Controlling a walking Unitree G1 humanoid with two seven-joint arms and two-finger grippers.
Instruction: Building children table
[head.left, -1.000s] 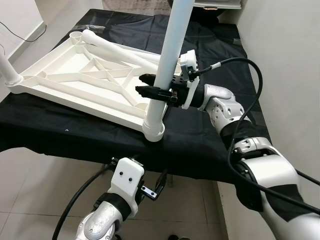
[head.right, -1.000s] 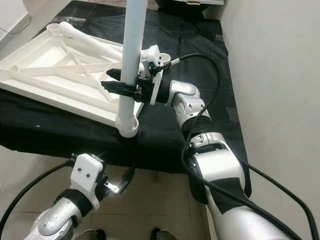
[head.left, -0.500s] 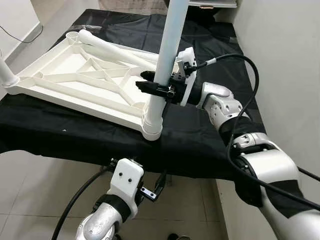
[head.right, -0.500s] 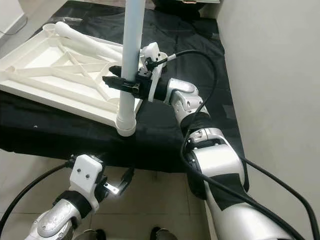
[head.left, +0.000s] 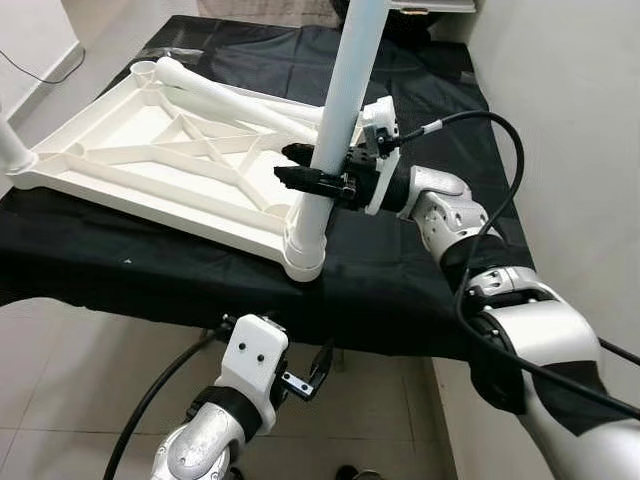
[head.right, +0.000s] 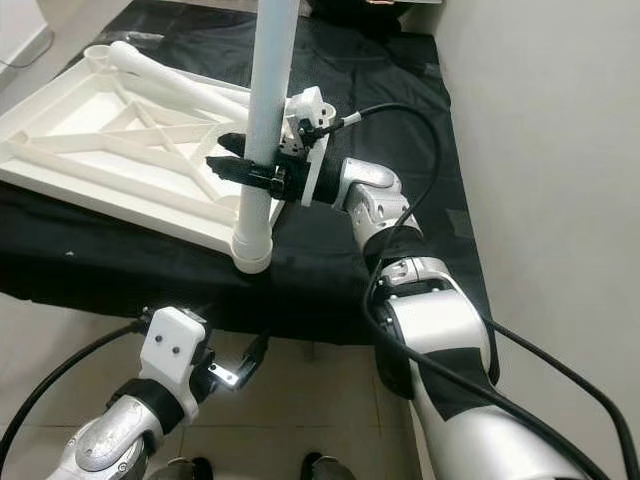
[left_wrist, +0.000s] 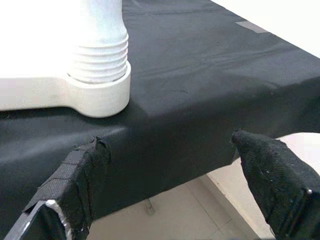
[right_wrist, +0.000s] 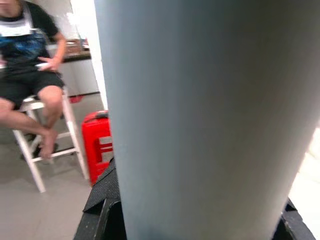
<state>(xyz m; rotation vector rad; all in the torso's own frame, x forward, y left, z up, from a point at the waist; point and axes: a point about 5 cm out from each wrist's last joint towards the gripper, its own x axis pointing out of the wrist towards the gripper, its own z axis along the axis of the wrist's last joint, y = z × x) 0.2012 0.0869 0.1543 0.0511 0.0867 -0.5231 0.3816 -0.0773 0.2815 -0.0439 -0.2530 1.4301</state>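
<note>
While the right gripper (head.left: 300, 170) is keeping its 2 black fingers clamped on the smooth white table leg (head.left: 338, 120), the leg is leaning slightly more than 0.5 s ago, its ribbed base seated in the corner socket of the upturned white ribbed tabletop (head.left: 130, 150) on black cloth (head.left: 400, 290). In front of the table edge, the left gripper (head.left: 312, 372) is held with fingers apart.

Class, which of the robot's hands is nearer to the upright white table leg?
Right. The right hand is clamped around the upright table leg above its socket; the left hand is held open in front of the black-covered table's edge, apart from it.
</note>
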